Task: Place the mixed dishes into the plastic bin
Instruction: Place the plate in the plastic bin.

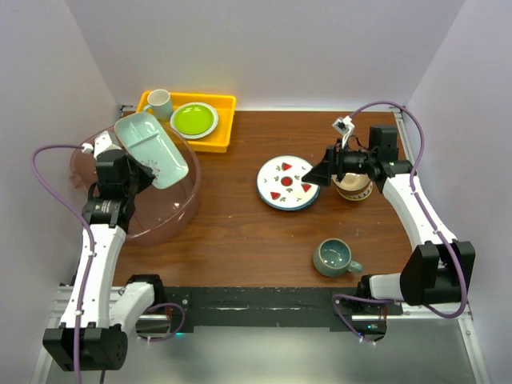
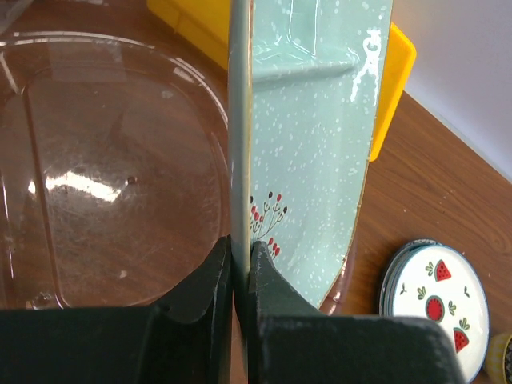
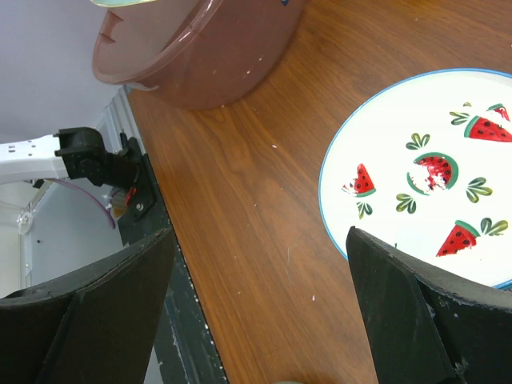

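Brown table (image 1: 240, 232), nine o'clock: left gripper (image 2: 240, 258) pinches the divided tray (image 2: 320, 160) by a thin rim, may slip; right gripper (image 3: 260, 256) agape

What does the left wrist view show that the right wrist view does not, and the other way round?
Only the left wrist view: the left gripper shut on the rim of the green tray, held edge-on, the yellow tray behind it, and the inside of the bin. Only the right wrist view: the right gripper, open over the table, and the bin's outer wall. Both: the watermelon plate, the bin and the wooden table.
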You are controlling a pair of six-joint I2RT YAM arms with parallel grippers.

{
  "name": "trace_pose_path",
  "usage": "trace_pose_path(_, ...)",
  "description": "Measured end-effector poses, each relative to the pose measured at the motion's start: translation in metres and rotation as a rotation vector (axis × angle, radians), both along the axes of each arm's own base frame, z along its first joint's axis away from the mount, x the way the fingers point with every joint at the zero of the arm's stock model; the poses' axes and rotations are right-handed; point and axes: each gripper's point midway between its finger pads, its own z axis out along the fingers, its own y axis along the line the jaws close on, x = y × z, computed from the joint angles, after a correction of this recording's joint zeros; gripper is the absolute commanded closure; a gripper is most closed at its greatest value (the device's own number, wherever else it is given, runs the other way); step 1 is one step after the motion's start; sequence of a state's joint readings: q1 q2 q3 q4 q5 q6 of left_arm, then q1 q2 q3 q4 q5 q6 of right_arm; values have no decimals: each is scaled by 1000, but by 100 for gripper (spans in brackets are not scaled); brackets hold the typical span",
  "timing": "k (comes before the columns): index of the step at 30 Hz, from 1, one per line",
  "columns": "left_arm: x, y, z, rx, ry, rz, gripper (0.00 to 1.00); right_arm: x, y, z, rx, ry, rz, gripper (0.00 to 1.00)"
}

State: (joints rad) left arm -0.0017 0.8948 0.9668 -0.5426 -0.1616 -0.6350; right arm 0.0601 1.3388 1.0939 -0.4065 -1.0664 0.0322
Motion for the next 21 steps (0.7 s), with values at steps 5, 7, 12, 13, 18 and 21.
trace_pose_path(5, 6, 13, -32, -69, 74, 26, 100, 0, 0, -1, -2, 1, 0, 7)
trace_pose_path(7, 8, 18, -41, -96, 100, 35, 100, 0, 0, -1, -3, 0, 0, 7)
trace_pose_path(12, 17, 35, -59, -137, 130, 65, 100, 0, 0, -2, -4, -2, 1, 7)
trace_pose_path(13, 19, 36, -62, -145, 132, 64, 100, 0, 0, -2, -4, -2, 1, 7)
trace_pose_path(18, 28, 37, -90, -208, 155, 35, 100, -1, 0, -2, -4, 1, 0, 7)
trace_pose_path(21, 28, 31, -115, -252, 198, 14, 100, -1, 0, -3, -5, 7, 0, 7)
